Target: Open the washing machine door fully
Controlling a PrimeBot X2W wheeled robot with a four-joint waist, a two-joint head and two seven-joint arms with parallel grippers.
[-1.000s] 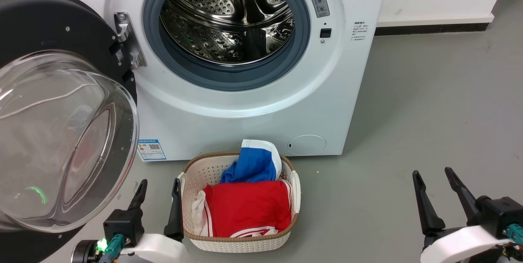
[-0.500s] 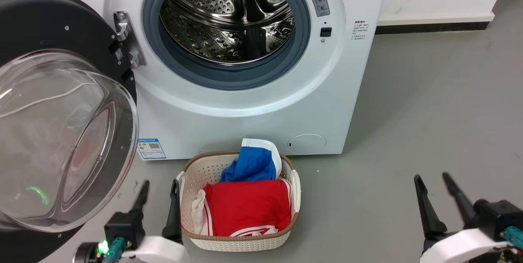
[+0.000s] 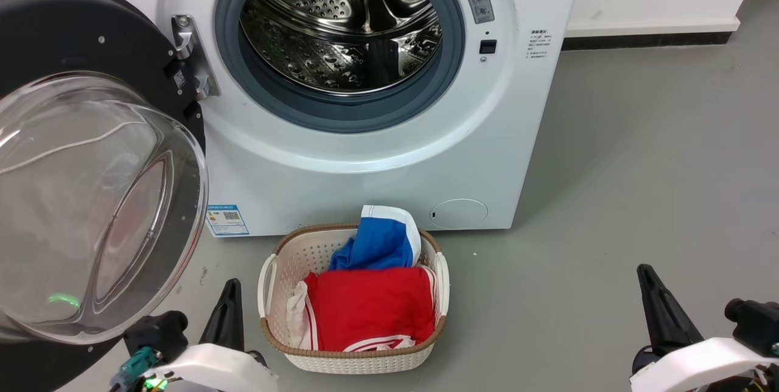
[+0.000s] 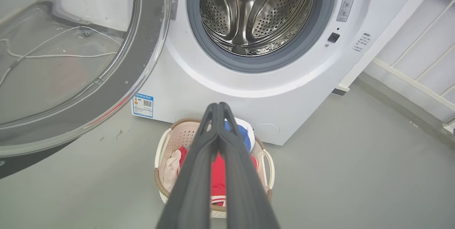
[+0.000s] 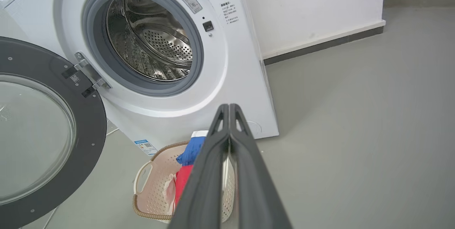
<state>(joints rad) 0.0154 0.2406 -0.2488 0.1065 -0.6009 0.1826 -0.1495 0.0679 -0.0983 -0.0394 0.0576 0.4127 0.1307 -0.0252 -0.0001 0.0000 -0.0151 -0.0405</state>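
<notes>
The washing machine door (image 3: 91,197) stands at the far left, swung out on its metal hinge (image 3: 188,57) from the left side of the white washing machine (image 3: 365,173). Its wide black rim and bulging clear window face outward, away from the opening. Just right of the door's lower edge, low in the head view, sits the left gripper (image 3: 229,294). Its jaws are closed on nothing, the two dark fingers pressed together to the tips in the left wrist view. The door lies up and to the left of these jaws, near them but apart. Behind, the grey rubber ring (image 3: 341,115) frames the bare steel drum (image 3: 341,21). On the grey floor (image 3: 639,167) in front of the washer, right beside the left gripper, is a pale basket (image 3: 268,270) holding a red garment (image 3: 371,307) and a blue one (image 3: 377,246). A small round white flap (image 3: 458,213) sits low on the washer's front, above and right of the basket. At the far right, the right gripper (image 3: 646,276) hangs over the floor with its jaws also closed and empty, well apart from the door, with the basket between them.
</notes>
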